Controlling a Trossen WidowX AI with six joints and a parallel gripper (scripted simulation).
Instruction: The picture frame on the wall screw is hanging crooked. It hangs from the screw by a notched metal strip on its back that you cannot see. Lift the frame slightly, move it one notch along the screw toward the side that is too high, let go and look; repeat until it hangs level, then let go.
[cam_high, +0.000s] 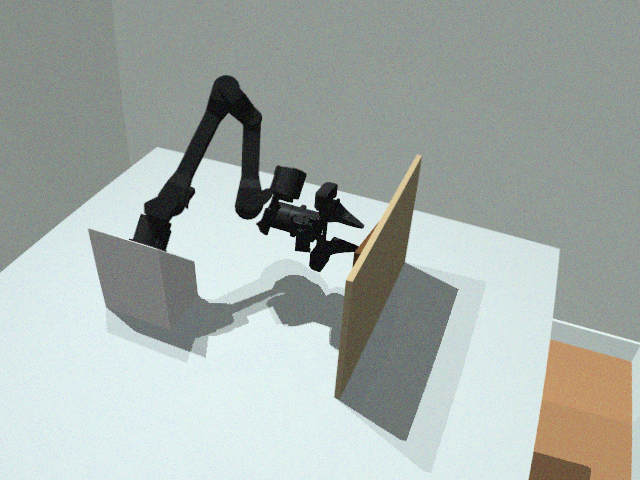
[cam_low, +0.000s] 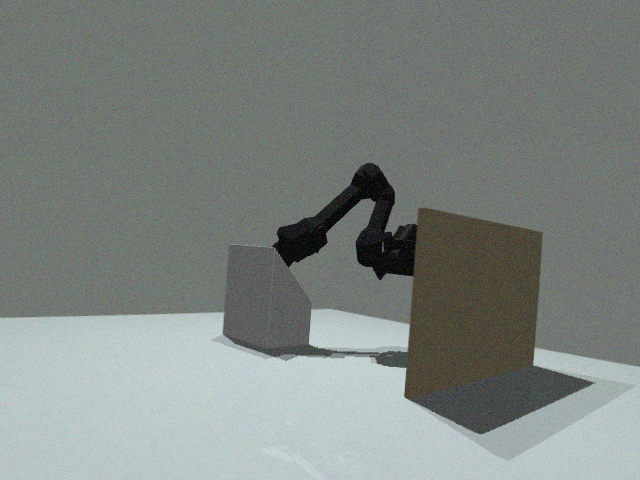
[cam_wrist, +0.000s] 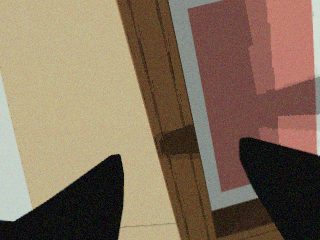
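The picture frame's brown wooden left side runs between my spread fingers in the wrist view, with a grey mat and a reddish picture to its right. It leans top-left there, roughly along the tan board's left edge; whether it hangs exactly level cannot be told. A sliver of the frame shows at the board's front in the top view. My gripper is open, with a gap on each side of the frame's side. The screw and notched strip are hidden.
The tan upright board backs the frame and hides it in the exterior view. A grey block stands by the arm's base. Below the table's right edge is an orange surface.
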